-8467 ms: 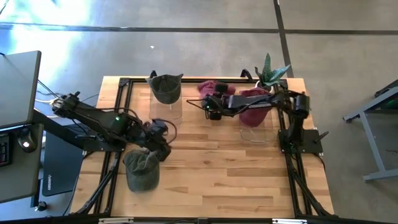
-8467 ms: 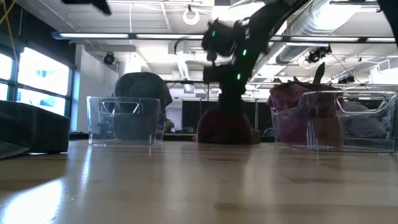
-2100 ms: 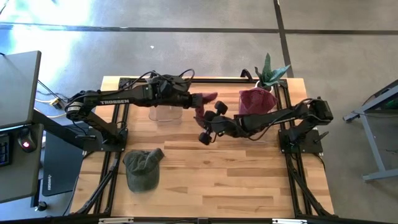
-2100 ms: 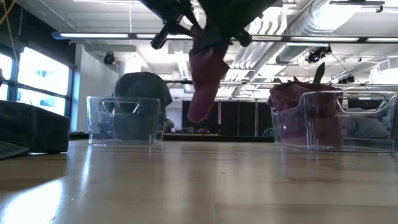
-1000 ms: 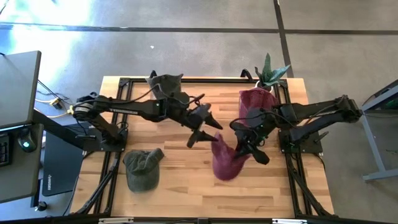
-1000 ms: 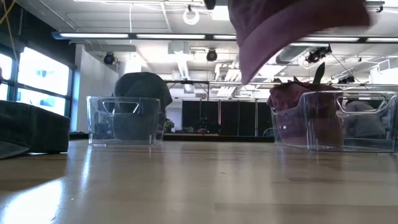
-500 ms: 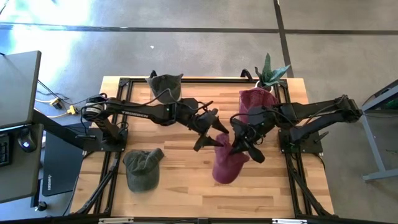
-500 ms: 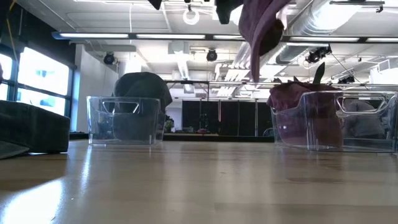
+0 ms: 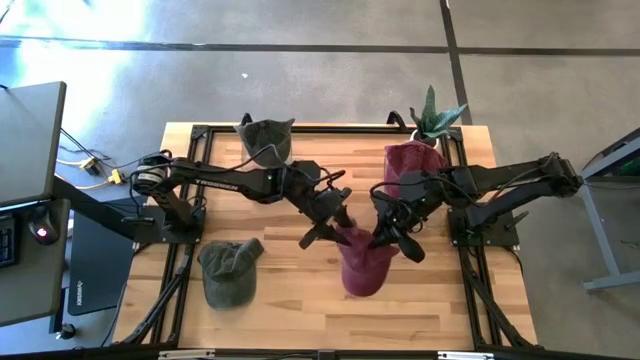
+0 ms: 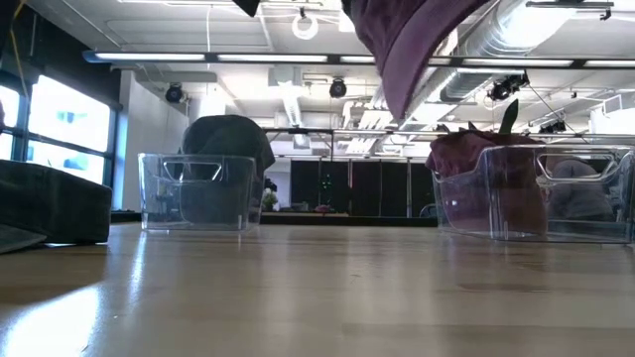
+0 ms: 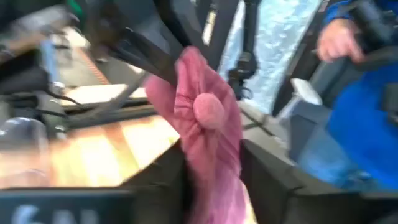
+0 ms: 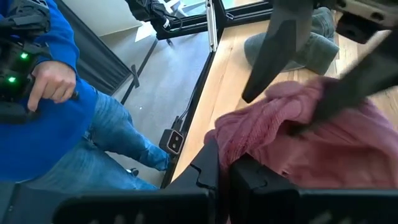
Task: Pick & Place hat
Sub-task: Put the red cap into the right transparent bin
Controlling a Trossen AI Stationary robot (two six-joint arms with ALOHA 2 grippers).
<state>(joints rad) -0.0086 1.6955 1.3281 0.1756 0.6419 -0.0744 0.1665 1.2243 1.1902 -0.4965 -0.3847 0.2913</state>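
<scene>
A maroon knit hat (image 9: 362,268) hangs in the air over the middle of the table, and its lower end shows at the top of the low view (image 10: 407,40). My left gripper (image 9: 333,228) reaches in from the table's left and is closing on the hat's upper part. My right gripper (image 9: 383,237) comes from the table's right and is shut on the hat's top edge. A green hat (image 9: 228,272) lies flat on the table near the front left. My left gripper has the hat's bunched upper part (image 11: 208,168) between its two fingers (image 11: 163,186), which come nearly level from the table's left. The hat hangs down past them, clear of the table. My right gripper pinches a bunched edge of the hat (image 12: 231,144) between its two fingers, slanting down from the table's right. The rest of the hat spreads out beyond the fingers, clear of the table.
A clear bin (image 9: 268,165) at the back left holds a grey-green hat (image 9: 267,140). A clear bin (image 10: 536,193) at the back right holds another maroon hat (image 9: 412,165), next to a potted plant (image 9: 435,115). A person in blue sits beyond the table (image 12: 56,118).
My left gripper has come up and toward the hanging maroon hat, and its wide fingers are closing on the hat's upper part. The hat, hanging from my right gripper, has swung and bunched up a little between the two grippers.
</scene>
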